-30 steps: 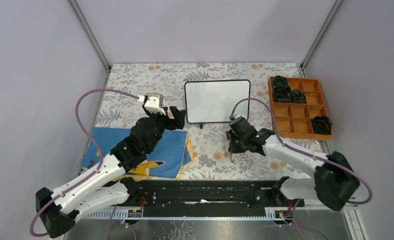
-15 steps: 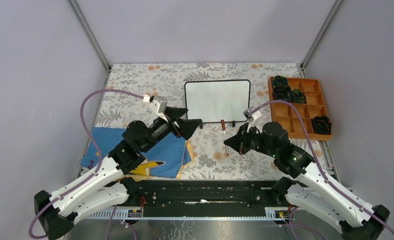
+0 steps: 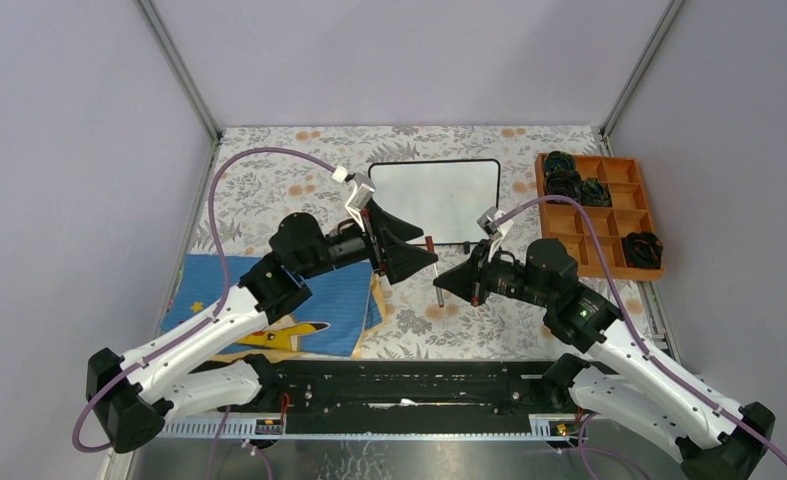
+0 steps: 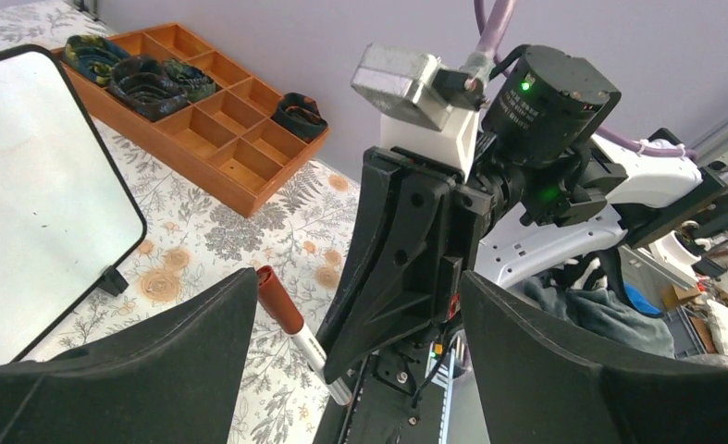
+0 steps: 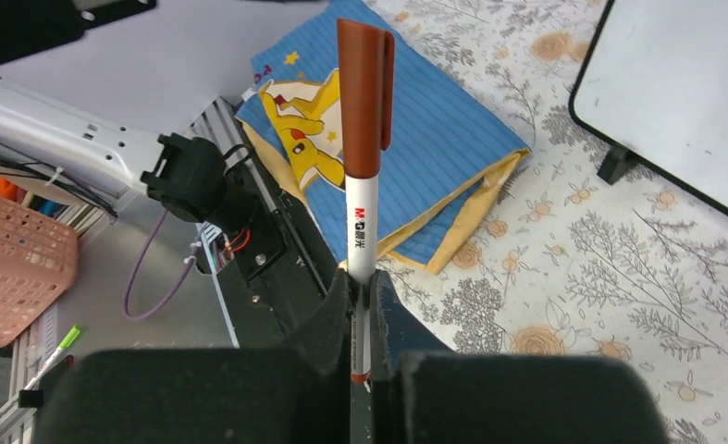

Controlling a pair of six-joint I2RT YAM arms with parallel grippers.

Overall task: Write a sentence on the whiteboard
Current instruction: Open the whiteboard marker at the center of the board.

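The whiteboard [image 3: 434, 200] stands at the back centre, white with a thin black frame. No sentence is in view on its face [image 4: 36, 185], only faint specks. My right gripper [image 3: 439, 284] is shut on the white barrel of a marker [image 3: 434, 270] with a reddish-brown cap [image 5: 360, 92]. The cap is on and sticks out beyond the fingertips [image 5: 337, 305]. My left gripper [image 3: 424, 262] faces it, open wide. The cap [image 4: 279, 301] lies between the left fingers, close to the left one [image 4: 156, 370]. Whether they touch is unclear.
A blue and yellow cartoon cloth [image 3: 299, 300] lies left of centre, under the left arm. An orange compartment tray [image 3: 597, 215] holding dark bundles stands at the right. The black rail [image 3: 409, 385] runs along the near edge.
My left gripper has reached right until its open fingers straddle the marker's cap. My right gripper has swung round to point left and shifted the marker a little left.
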